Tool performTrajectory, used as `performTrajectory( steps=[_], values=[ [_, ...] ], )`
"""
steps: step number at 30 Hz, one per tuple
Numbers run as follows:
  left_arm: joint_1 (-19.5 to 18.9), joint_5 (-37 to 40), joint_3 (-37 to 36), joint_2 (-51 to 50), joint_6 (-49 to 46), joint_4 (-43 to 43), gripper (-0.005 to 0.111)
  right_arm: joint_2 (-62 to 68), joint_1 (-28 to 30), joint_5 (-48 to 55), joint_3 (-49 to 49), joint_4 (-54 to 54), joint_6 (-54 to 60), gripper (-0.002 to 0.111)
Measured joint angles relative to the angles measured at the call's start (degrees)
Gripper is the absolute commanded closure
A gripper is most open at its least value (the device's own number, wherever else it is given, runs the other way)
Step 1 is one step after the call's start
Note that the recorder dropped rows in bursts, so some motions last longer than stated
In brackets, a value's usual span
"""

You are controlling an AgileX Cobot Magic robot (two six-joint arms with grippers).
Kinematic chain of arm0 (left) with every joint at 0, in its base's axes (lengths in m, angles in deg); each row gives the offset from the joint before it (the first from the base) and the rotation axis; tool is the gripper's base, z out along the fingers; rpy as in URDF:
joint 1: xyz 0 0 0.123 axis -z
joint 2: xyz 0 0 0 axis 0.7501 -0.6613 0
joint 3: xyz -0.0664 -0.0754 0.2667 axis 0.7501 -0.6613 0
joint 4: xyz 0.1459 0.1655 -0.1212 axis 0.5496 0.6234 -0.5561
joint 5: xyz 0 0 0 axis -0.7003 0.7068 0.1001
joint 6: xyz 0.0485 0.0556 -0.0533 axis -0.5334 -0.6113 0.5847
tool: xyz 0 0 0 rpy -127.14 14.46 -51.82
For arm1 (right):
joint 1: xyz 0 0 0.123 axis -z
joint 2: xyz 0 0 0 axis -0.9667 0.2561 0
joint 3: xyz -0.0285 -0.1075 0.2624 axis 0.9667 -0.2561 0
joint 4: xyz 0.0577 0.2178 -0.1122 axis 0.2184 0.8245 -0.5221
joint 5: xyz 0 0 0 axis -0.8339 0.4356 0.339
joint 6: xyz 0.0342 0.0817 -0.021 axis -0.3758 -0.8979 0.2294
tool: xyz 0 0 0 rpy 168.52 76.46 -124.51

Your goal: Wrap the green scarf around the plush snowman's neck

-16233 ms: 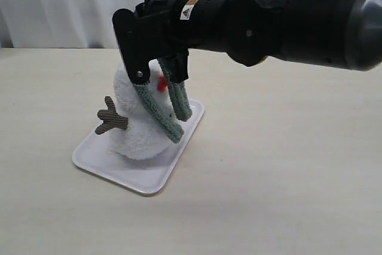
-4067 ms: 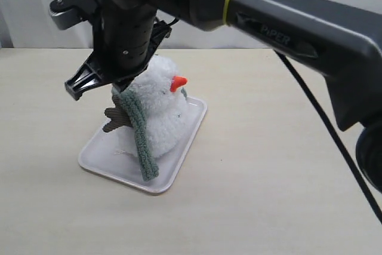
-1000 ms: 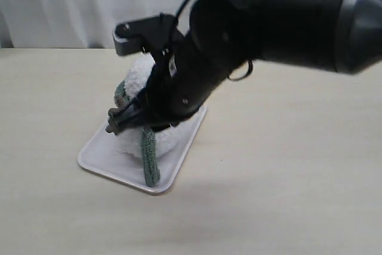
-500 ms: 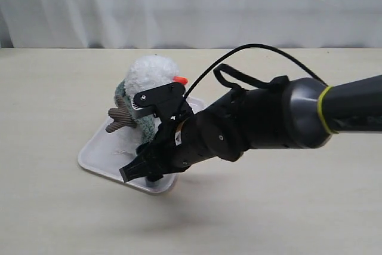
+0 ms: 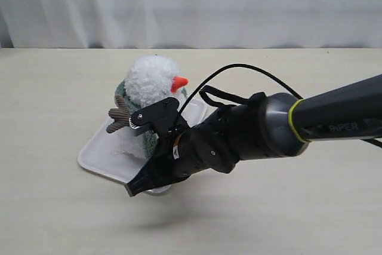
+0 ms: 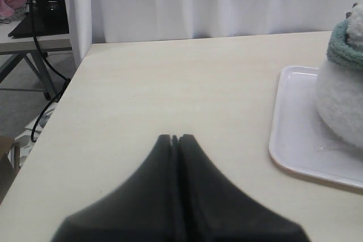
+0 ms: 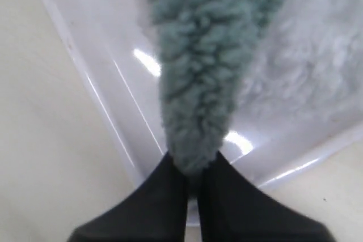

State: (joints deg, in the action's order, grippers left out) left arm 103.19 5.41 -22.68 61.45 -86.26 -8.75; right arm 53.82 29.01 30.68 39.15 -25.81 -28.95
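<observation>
The green scarf [image 7: 195, 83], a fuzzy grey-green knit strip, rings the fluffy white plush snowman [image 5: 152, 79] on a white rectangular tray [image 5: 95, 158]. Its hanging end, hidden at the snowman's 6 o'clock behind the black arm [image 5: 256, 132], is pinched by the right gripper [image 7: 193, 169]. The left gripper [image 6: 174, 139] is closed and empty over the beige table [image 5: 59, 219]. A white curtain [image 5: 191, 4] hangs behind.

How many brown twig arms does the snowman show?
1. The twig arm sticks out below the green scarf; another may be hidden behind the robot arm.
</observation>
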Motion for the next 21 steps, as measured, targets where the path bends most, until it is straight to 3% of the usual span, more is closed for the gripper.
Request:
performTrajectory(
  steps=[5,15,21],
  values=[
    [0.0,0.0,0.0,0.0,0.0,0.0,0.107,-3.66,0.0,12.4,3.26,-8.01,-0.36,0.104],
    [0.0,0.0,0.0,0.0,0.0,0.0,0.107,-4.76,0.0,35.75,6.85,-34.18,-15.81,0.104],
    [0.0,0.0,0.0,0.0,0.0,0.0,0.107,-1.66,0.0,36.52,6.85,-38.18,-17.93,0.104]
  ],
)
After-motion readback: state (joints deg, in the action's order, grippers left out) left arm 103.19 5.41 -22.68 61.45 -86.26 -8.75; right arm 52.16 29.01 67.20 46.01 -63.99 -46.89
